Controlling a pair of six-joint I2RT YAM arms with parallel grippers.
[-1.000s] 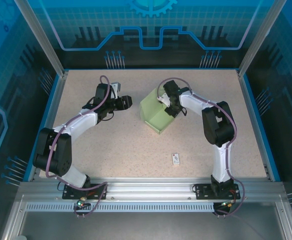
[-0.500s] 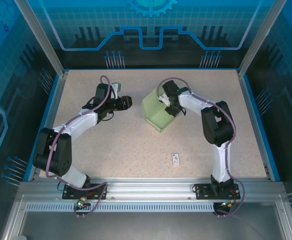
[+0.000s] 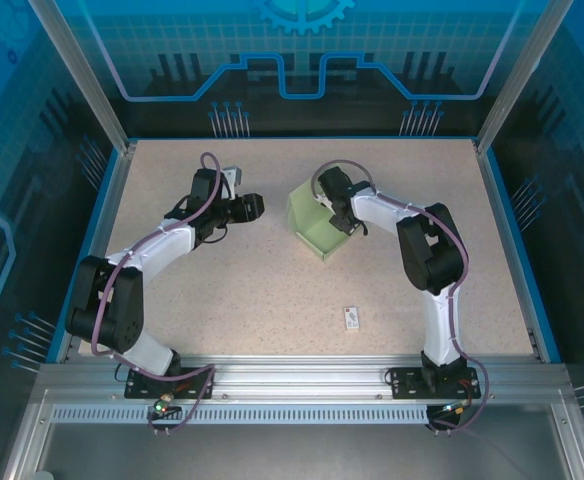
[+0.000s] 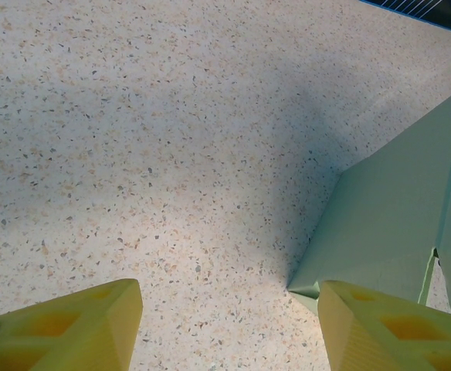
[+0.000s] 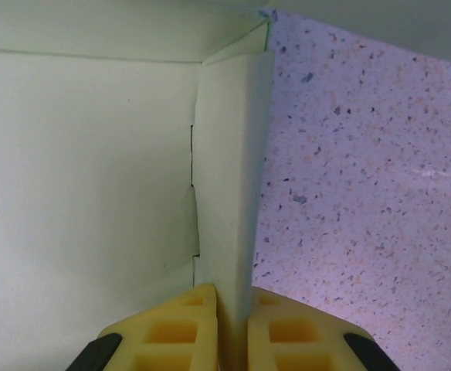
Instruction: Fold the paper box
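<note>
Pinching a flap of the box (image 3: pixel 310 228), the right gripper (image 3: pixel 338 208) is clamped tight on the thin card.
In the right wrist view its yellow fingers (image 5: pixel 181 328) squeeze an upright folded wall, with the box's pale inside to the left. The box sits on the table (image 3: pixel 272 290) toward the far side, partly raised. The left gripper (image 3: pixel 253 207) hangs just left of it, jaws spread wide with nothing between them. A tag (image 3: pixel 352 318) lies well apart, nearer the bases.
</note>
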